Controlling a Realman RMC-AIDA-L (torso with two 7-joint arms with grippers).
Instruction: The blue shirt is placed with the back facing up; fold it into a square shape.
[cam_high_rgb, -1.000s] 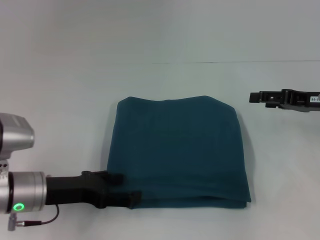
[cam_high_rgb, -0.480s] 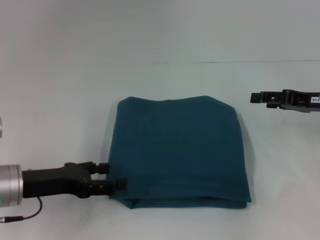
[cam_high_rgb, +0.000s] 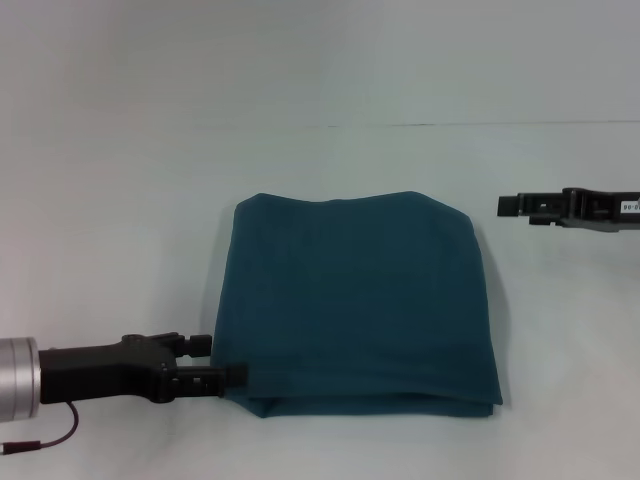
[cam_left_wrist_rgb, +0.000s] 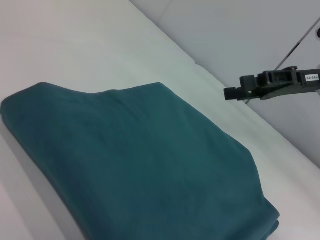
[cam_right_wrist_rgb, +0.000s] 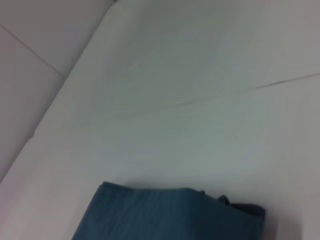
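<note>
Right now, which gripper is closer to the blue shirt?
Left. The left gripper sits at the blue shirt's near-left corner, jaws open and hovering just above the edge. The right gripper hangs off the far-right side, clearly apart from the cloth.

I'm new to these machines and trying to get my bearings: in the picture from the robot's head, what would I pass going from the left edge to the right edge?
The black left gripper on its silver-cuffed arm → the folded teal-blue cloth shirt on the white table → the black right gripper.
</note>
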